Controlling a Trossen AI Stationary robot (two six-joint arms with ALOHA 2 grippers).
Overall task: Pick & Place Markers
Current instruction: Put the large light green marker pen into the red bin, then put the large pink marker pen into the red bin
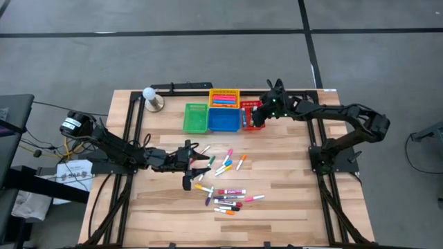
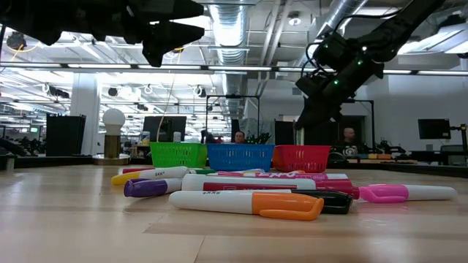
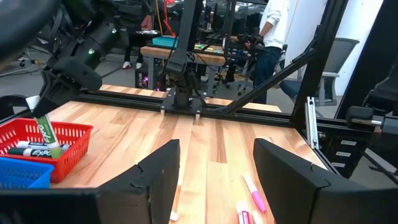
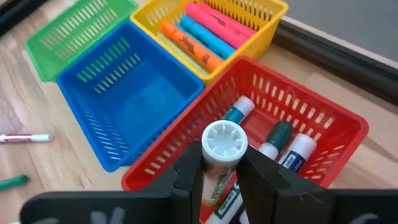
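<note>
Bright, even light fell from ceiling strip lamps [image 2: 232,29] that glared in the low view, leaving only soft shadows on the worktop [image 1: 277,187], while the nearest markers [image 2: 248,203] there looked slightly blurred.

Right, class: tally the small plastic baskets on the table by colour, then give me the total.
Green basket: 1
Blue basket: 1
Yellow basket: 1
Red basket: 1
Total: 4
</note>
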